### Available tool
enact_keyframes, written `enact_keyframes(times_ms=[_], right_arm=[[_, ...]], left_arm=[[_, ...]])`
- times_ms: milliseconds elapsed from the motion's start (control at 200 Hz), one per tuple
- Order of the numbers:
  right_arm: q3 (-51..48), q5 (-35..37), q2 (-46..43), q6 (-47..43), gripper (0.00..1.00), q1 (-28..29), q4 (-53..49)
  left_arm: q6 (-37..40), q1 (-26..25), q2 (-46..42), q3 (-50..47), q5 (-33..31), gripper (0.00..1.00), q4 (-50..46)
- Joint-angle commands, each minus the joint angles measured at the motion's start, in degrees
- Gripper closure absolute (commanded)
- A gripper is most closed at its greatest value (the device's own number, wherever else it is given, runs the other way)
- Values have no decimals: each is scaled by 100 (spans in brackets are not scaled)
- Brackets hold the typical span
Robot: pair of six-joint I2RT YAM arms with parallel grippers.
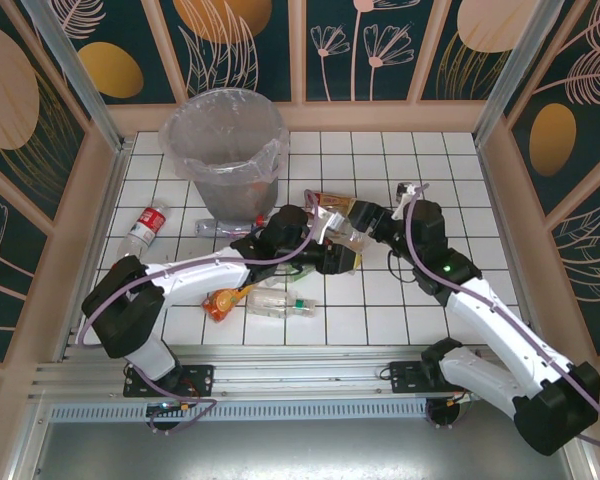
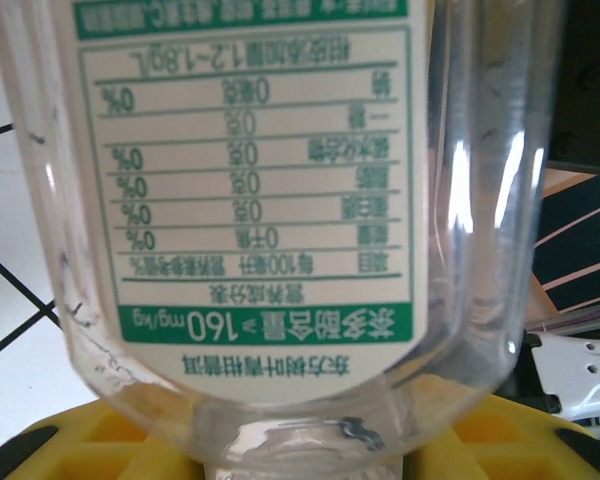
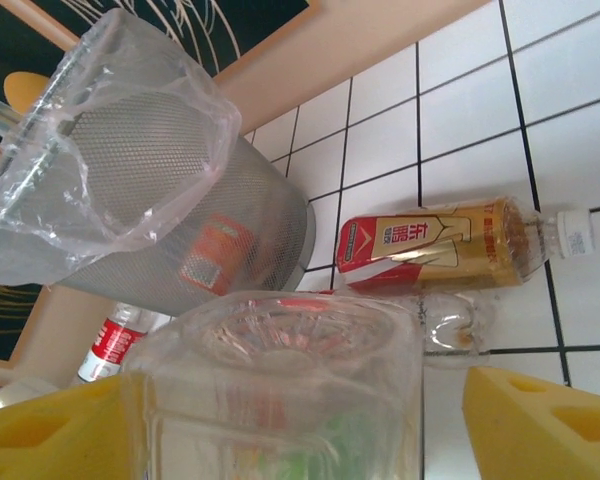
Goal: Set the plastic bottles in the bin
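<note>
Clear plastic bottle with a green-and-white label [image 2: 280,200] sits between both grippers.
Left gripper [image 2: 305,455] fingers are clamped on the bottle's narrow end. Right gripper [image 3: 300,425] fingers stand apart around its base, one pad touching, the other clear. Round grey mesh bin with a clear bag liner [image 3: 160,210] stands beyond the right fingertips.

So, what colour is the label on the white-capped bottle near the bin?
Red and gold; the bottle shows best in the right wrist view.

Bare tiles [image 1: 450,190] lie right of the bin [image 1: 220,185]; bottles [image 1: 278,304] clutter the middle.
</note>
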Motion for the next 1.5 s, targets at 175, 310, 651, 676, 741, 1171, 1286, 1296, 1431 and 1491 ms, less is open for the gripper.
enact_keyframes(times_ms=[175, 310, 651, 676, 741, 1171, 1286, 1296, 1431, 1491], right_arm=[[77, -303, -1078, -836, 10, -34, -561], [195, -529, -1302, -1102, 10, -34, -854], [108, -537, -1259, -1011, 10, -10, -952], [92, -518, -1226, -992, 11, -8, -943], [72, -428, -1149, -945, 11, 10, -931], [-5, -380, -914, -838, 11, 72, -827], [-24, -349, -845, -828, 11, 80, -827], [-24, -343, -836, -828, 11, 80, -832], [-24, -314, -742, -815, 11, 88, -813], [-18, -321, -694, -811, 11, 89, -813]], left_arm=[[337, 145, -309, 813, -407, 52, -962], [471, 386, -364, 1294, -558, 53, -1537], [1254, 1192, -398, 3087, -1289, 52, -3301], [1310, 1249, -352, 3236, -1371, 52, -3438], [1429, 1436, -255, 3579, -1556, 52, -3782], [1871, 3157, 76, 4385, -2151, 54, -4671], [1968, 3572, 253, 4514, -2145, 54, -4893], [1967, 3597, 269, 4514, -2126, 54, -4900], [1981, 3832, 422, 4455, -2017, 53, -4978], [1990, 3883, 484, 4427, -2021, 53, -4994]])
